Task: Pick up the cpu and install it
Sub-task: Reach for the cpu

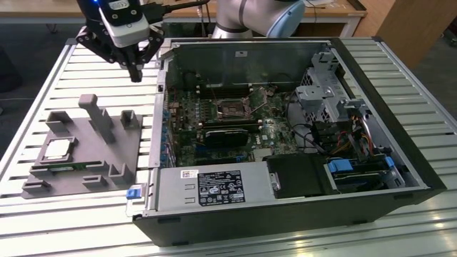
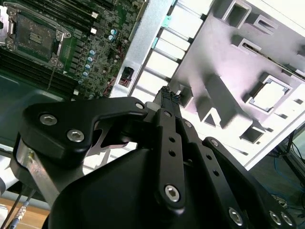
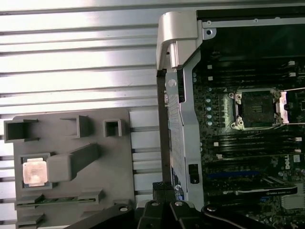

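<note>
Black arms of my gripper (image 2: 167,95) come closest to the eye in both wrist views. Its two fingers are pressed together at the tip, with nothing between them. I hang in the air over the striped metal table (image 1: 43,80), above the gap between the grey holder (image 1: 121,155) and the open computer case (image 1: 236,59).

The cpu (image 1: 59,150) is not in my hand. It lies flat in a square pocket of the grey holder, shiny side up. In the exterior view it is off to the exterior view's left of me, closer to that camera, and lower down than my fingertips. It is square, so it has no long side to line up with. Its edges run the same way as the holder's edges.

Between me and the cpu stands a tall grey post (image 1: 96,115) on the holder. I think that post is the thing most in my way. A small block (image 1: 128,118) sits near it too. A thin green memory stick (image 1: 68,167) lies in a slot just beside the cpu, on the side nearer the exterior camera.

On my other side, inside the case, is the socket (image 1: 232,110) on the green board. It looks empty, and its metal lid (image 1: 260,95) is tipped up. A black card (image 1: 225,136) sits near it. The side wall of the case stands between me and the socket.
</note>
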Robot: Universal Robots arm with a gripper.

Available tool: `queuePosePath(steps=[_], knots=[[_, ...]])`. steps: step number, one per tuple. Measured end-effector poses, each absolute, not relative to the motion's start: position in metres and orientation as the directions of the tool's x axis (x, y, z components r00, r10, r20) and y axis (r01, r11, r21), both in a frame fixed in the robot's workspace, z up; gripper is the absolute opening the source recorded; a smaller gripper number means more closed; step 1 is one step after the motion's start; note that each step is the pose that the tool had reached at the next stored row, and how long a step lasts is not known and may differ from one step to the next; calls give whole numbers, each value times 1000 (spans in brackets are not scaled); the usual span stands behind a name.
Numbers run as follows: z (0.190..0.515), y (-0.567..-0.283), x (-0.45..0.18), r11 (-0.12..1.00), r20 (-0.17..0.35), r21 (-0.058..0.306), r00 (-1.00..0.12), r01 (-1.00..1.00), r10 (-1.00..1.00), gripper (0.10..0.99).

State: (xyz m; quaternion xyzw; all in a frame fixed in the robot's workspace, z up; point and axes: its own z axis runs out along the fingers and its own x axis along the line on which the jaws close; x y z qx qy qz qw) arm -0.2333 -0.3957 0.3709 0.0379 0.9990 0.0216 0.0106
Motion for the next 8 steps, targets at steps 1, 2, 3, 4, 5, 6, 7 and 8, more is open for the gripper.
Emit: queuePosePath(steps=[1, 2, 3, 4, 5, 6, 7, 8], knots=[[371, -396, -234, 996, -19, 44, -997, 75, 76, 114], [371, -396, -234, 996, -19, 44, -997, 75, 76, 114], [371, -396, -234, 996, -19, 44, -997, 75, 76, 114], [371, -396, -235, 996, -19, 44, -997, 75, 76, 114], [370, -396, -235, 996, -20, 44, -997, 75, 76, 114], [370, -396, -235, 996, -19, 44, -997, 75, 76, 114], [370, -396, -236, 996, -20, 44, -997, 75, 76, 114], [370, -396, -236, 996, -19, 44, -997, 75, 76, 114]])
